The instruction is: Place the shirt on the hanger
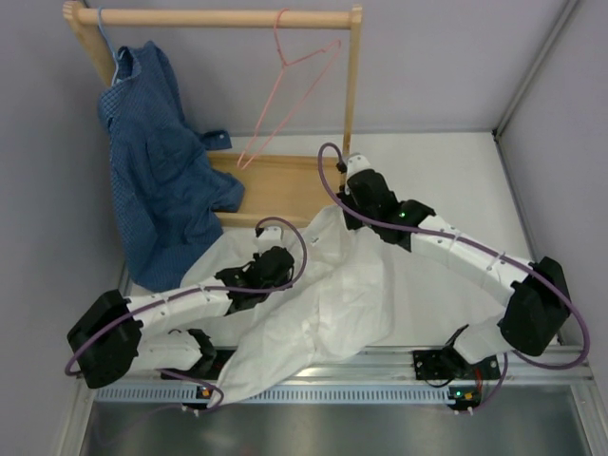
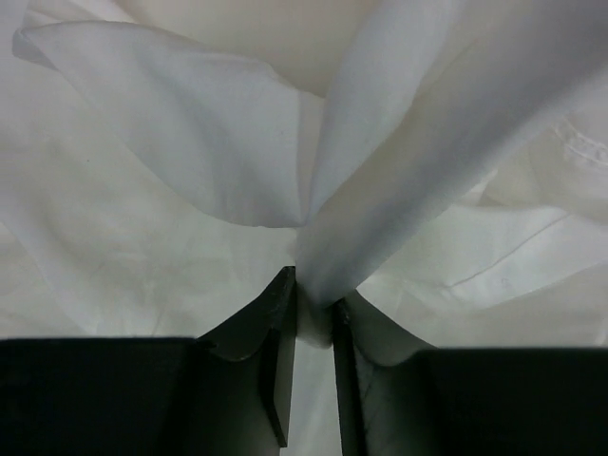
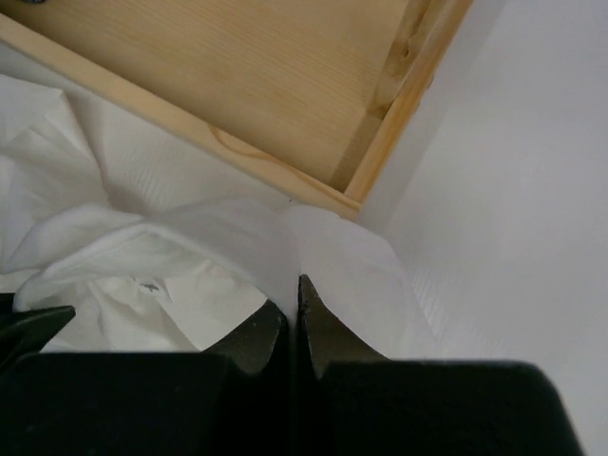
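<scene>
Overhead first: the white shirt [image 1: 332, 294] is down on the tabletop [image 1: 456, 190], spread in a wrinkled heap between the two arms. Its lower end trails off the near edge by the arm bases.

On the left wrist camera, the left gripper [image 2: 312, 290] has its jaws drawn in close with only a narrow gap. A thick fold of white cloth is squeezed right in that gap, so it's gripping the shirt. The fabric fans up and out from the pinch in broad pleats.

Over to the right gripper [image 3: 291, 294]: jaws pressed together, tips buried in a thin edge of the shirt, clamped on the cloth. Just beyond those tips sits the corner of the wooden base [image 1: 280, 185] of the clothes rack, pale grain showing clearly. From above, that corner of the shirt rises to a peak at the right gripper, just in front of the base.

The pink wire hanger [image 1: 290, 104] hangs by its hook from the wooden rail [image 1: 218, 17], tilted, its lower tip pointing down toward the base. It is bare and well apart from the white shirt.

At the rail's left end, a blue checked shirt [image 1: 157, 190] droops from a pale blue hanger [image 1: 104, 38], its tail resting on the tabletop and touching the white shirt's left side.
</scene>
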`<action>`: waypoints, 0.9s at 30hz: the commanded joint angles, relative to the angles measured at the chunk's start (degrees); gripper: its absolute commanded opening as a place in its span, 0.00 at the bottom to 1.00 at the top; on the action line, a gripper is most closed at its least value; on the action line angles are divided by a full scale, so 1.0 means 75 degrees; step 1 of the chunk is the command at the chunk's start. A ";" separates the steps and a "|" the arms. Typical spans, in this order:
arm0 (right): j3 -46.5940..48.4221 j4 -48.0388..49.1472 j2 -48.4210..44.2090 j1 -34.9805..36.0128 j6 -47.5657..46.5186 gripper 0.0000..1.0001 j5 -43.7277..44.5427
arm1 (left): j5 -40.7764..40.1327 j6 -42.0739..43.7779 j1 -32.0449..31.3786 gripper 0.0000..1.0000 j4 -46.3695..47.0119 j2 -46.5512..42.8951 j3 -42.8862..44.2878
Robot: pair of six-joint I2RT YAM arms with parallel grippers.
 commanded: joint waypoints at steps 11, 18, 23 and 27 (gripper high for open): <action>-0.2281 0.0969 -0.2235 -0.0106 0.0447 0.00 -0.1279 | -0.0144 0.0587 0.0020 0.08 -0.0386 -0.0925 0.0911; -0.2948 0.1074 -0.3290 -0.0105 0.0611 0.00 -0.1936 | 0.0840 0.1125 0.0102 0.17 -0.0668 -0.1395 0.1028; -0.3359 0.1297 -0.3888 -0.0105 0.0880 0.00 -0.2732 | 0.1240 0.1372 0.0114 0.30 -0.0084 -0.0985 0.0994; -0.3477 0.1321 -0.4030 -0.0105 0.0928 0.00 -0.2733 | 0.1252 0.1337 0.0114 0.26 0.0304 -0.0645 0.0970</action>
